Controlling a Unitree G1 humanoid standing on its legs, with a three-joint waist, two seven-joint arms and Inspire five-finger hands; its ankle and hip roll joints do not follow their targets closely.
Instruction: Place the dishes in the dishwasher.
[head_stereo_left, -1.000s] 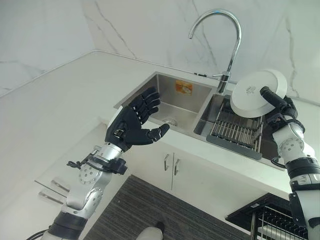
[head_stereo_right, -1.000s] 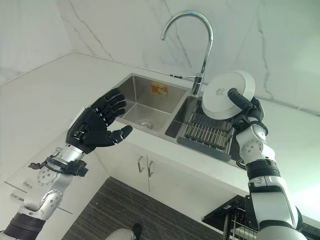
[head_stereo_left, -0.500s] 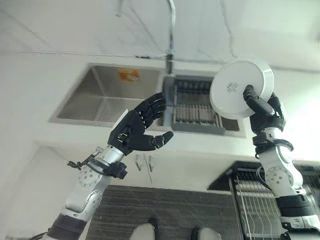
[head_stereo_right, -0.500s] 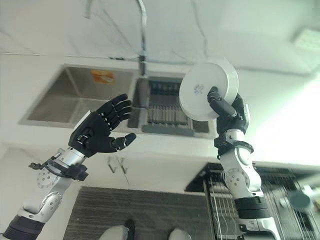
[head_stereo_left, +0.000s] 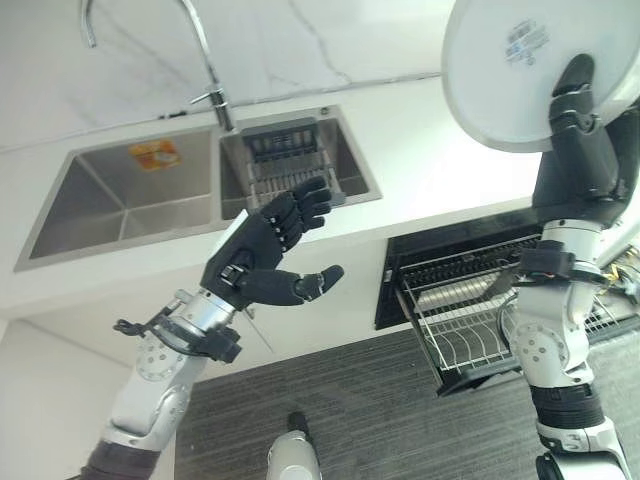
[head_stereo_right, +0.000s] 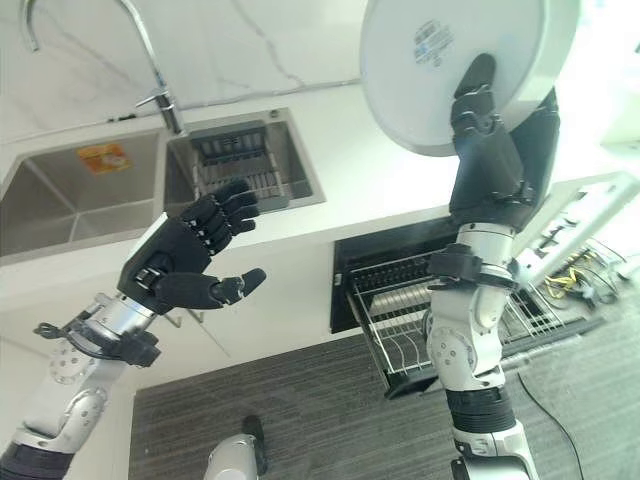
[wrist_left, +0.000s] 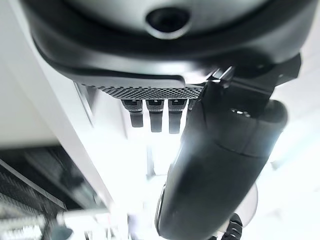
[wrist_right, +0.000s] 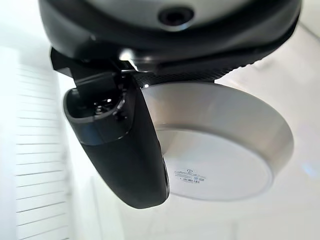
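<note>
A white plate (head_stereo_left: 520, 70) is held high at the upper right, its underside facing me, with my right hand (head_stereo_left: 580, 140) shut on its lower rim, thumb on the underside. The right wrist view shows the same plate (wrist_right: 220, 145) under the thumb (wrist_right: 125, 150). Below that hand the dishwasher's wire rack (head_stereo_left: 470, 320) is pulled out of a dark opening under the counter. My left hand (head_stereo_left: 265, 255) hovers open and empty in front of the counter edge, fingers spread, below the sink.
A double steel sink (head_stereo_left: 120, 200) with a curved tap (head_stereo_left: 200, 50) sits in the white counter; its right basin holds a grey drying rack (head_stereo_left: 285, 165). Dark wood-look floor (head_stereo_left: 380, 420) lies below. A cable bundle (head_stereo_right: 580, 280) lies at the far right.
The camera has swung right, so sink and counter shifted left and the open dishwasher came into view. My right hand has raised the plate higher and closer. The left hand stays open.
</note>
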